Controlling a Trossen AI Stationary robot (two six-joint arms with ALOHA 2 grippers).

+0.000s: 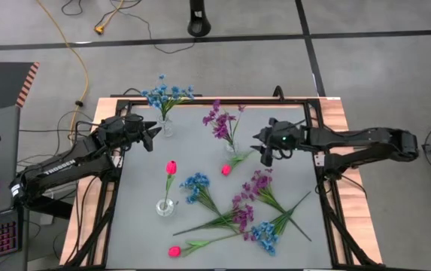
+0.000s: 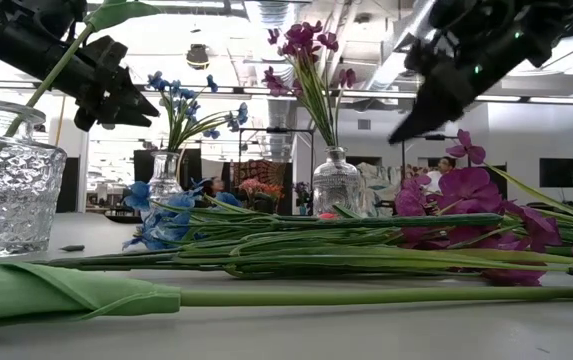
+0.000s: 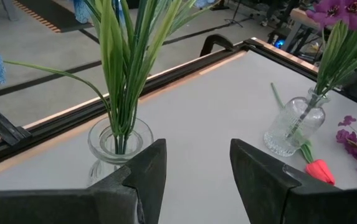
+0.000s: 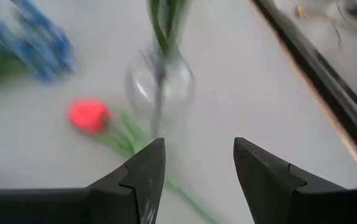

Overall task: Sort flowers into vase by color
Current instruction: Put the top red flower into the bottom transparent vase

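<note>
Vases (image 3: 119,146) clear glass; table (image 1: 200,135) matt grey; flowers (image 1: 223,218) prob. plastic.

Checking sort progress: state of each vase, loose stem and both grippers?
Blue-flower vase: upright, holds blue stems.
Purple-flower vase: upright, holds purple stems.
Third vase: upright, holds one pink tulip.
Loose flowers: blue, purple and pink stems lying flat on the table.
Left gripper: fingers open, empty, beside the blue-flower vase.
Right gripper: fingers open, empty, beside the purple-flower vase.
</note>
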